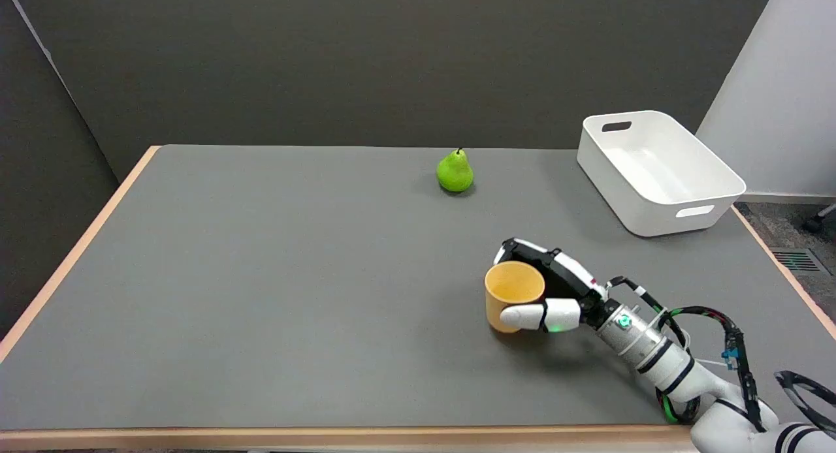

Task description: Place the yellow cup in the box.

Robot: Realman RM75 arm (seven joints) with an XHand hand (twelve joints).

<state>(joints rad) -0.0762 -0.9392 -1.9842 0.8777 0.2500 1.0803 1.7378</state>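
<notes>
1. Far left and middle: bare grey table (261, 296) with a pale wooden edge, nothing of the task there.
2. Further right, toward the far edge: green pear (454, 172), upright, stem up, well apart from everything else and no part of the job.
3. Right of centre, near side: yellow cup (513, 295), upright, mouth open to the ceiling, base seemingly on the table or barely off it (hard to tell).
4. Wrapped around the cup: right hand (555, 290), reaching in from the lower right, one white-tipped finger laid across the near wall, the black-and-white rest curling round the far side. Holding the cup, by the look of it, with the cup on the hand's left flank.
5. Far right, at the back corner: white box (708, 172), open-topped, empty inside, handle slots at both ends, long axis running from far-left to near-right.
6. Deciding relation: box lies beyond the hand and to its right, well apart. Probably calls for a lift clear of the near wall, then a carry away and rightward, cup kept upright, before lowering inside.
</notes>
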